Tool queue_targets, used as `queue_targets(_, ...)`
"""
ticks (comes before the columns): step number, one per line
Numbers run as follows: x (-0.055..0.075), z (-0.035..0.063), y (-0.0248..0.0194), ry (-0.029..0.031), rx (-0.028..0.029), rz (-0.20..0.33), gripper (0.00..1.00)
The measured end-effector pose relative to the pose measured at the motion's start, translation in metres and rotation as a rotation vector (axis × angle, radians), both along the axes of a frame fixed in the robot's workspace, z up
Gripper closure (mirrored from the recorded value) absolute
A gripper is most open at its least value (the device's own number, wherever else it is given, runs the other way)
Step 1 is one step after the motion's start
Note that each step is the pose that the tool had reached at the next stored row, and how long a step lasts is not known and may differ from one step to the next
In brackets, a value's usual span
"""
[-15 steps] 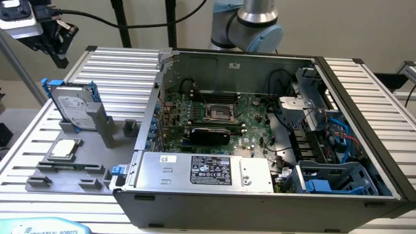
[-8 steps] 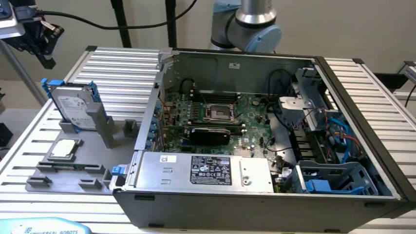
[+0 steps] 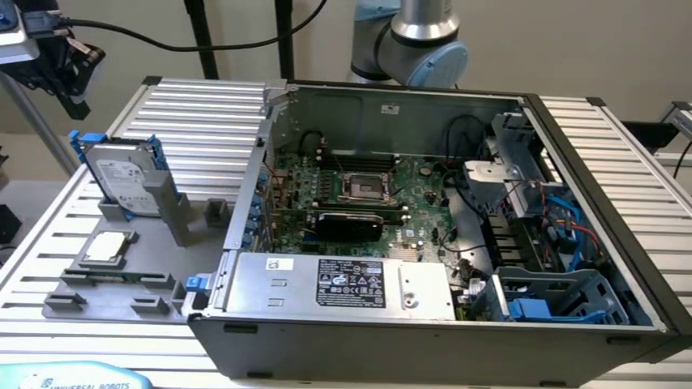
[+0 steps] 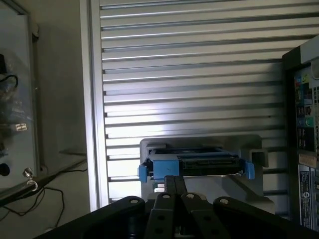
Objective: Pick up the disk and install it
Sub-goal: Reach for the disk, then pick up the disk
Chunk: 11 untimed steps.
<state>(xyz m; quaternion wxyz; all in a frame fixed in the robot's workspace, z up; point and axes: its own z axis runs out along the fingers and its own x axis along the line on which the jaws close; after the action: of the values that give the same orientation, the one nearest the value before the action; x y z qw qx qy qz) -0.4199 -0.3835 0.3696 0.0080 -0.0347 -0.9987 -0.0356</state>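
Note:
The disk [image 3: 121,180] stands on edge in a grey holder [image 3: 162,212] at the exterior view's left, with its white label showing and a blue rail frame around it. In the wrist view the disk [image 4: 199,163] appears edge-on, blue frame uppermost, in the same grey holder [image 4: 249,149]. My gripper [image 3: 71,96] hangs well above and behind the disk, apart from it, at the exterior view's upper left. In the wrist view my gripper [image 4: 174,183] is shut, its black fingers pressed together with nothing between them.
An open computer case [image 3: 605,162] takes up the middle and right, with a motherboard [image 3: 357,190], a silver box with a black label [image 3: 335,284] and a blue drive cage [image 3: 562,296]. A small square silver chip [image 3: 108,245] lies on the grey fixture. The table is ribbed aluminium [image 3: 206,113].

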Motion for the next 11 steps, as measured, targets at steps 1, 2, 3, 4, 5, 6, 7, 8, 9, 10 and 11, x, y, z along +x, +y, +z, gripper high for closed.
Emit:
queue_targets(1,0.0000,0.0000,0.0000,0.0000,0.0000,0.000,0.89)
queue_targets(2,0.0000,0.0000,0.0001,0.0000,-0.0001,0.000,0.89)
queue_targets(3,0.0000,0.0000,0.0001,0.0000,-0.0001,0.000,0.89)
queue_targets(4,0.0000,0.0000,0.0001,0.0000,-0.0001,0.000,0.89)
queue_targets(5,0.0000,0.0000,0.0001,0.0000,-0.0001,0.000,0.89)
queue_targets(6,0.0000,0.0000,0.0001,0.0000,-0.0001,0.000,0.89)
queue_targets(7,0.0000,0.0000,0.0001,0.0000,-0.0001,0.000,0.89)
queue_targets(8,0.0000,0.0000,0.0001,0.0000,-0.0001,0.000,0.89)
queue_targets(9,0.0000,0.0000,0.0001,0.0000,-0.0001,0.000,0.89)
queue_targets(10,0.0000,0.0000,0.0001,0.0000,-0.0001,0.000,0.89)
queue_targets(11,0.0000,0.0000,0.0001,0.0000,-0.0001,0.000,0.89)
